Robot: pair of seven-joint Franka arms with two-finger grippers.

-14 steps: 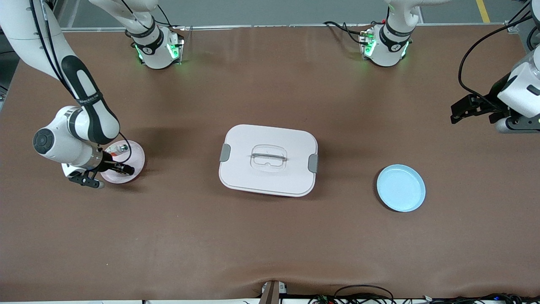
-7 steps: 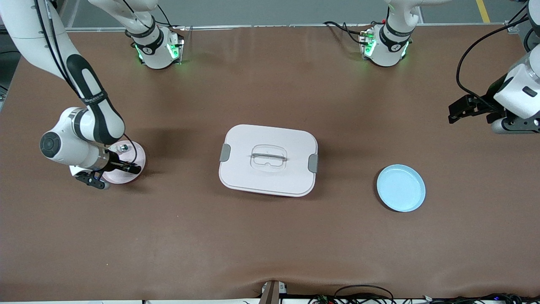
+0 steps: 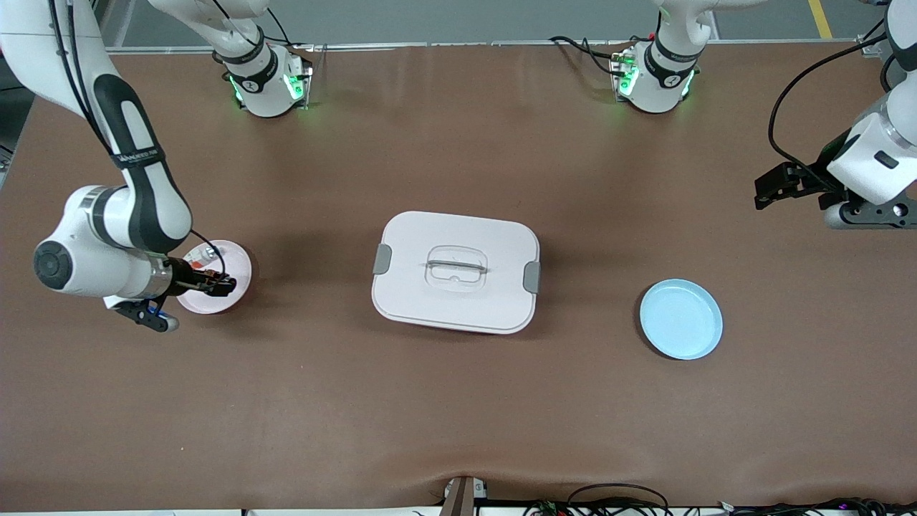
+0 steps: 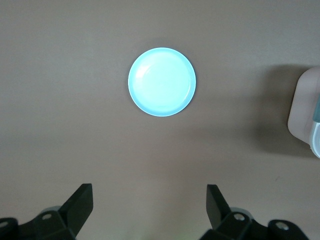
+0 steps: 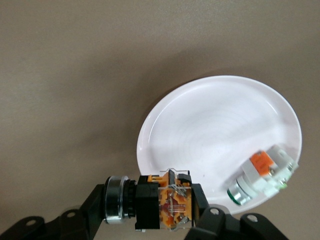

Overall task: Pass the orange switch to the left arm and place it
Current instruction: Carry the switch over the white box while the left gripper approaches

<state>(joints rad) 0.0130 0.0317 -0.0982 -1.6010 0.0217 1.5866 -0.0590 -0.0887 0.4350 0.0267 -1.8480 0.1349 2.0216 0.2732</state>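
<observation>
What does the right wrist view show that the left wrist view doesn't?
Only the right wrist view: the right gripper shut on the orange switch, over the pink plate that holds a white-and-orange part. Only the left wrist view: the open left gripper, the blue plate and the box. Both: the brown table.

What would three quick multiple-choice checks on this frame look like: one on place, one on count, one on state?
1. The box sits:
A. between the two plates
B. on the blue plate
C. at the right arm's base

2. Plates on the table:
A. one
B. two
C. three

3. The right gripper is:
A. open over the box
B. shut on the orange switch
C. resting on the table

Key: 1 A, pink plate and blue plate flank it. 2 B, only those two. 3 B, orange switch is clamped in its fingers; left gripper waits open.
</observation>
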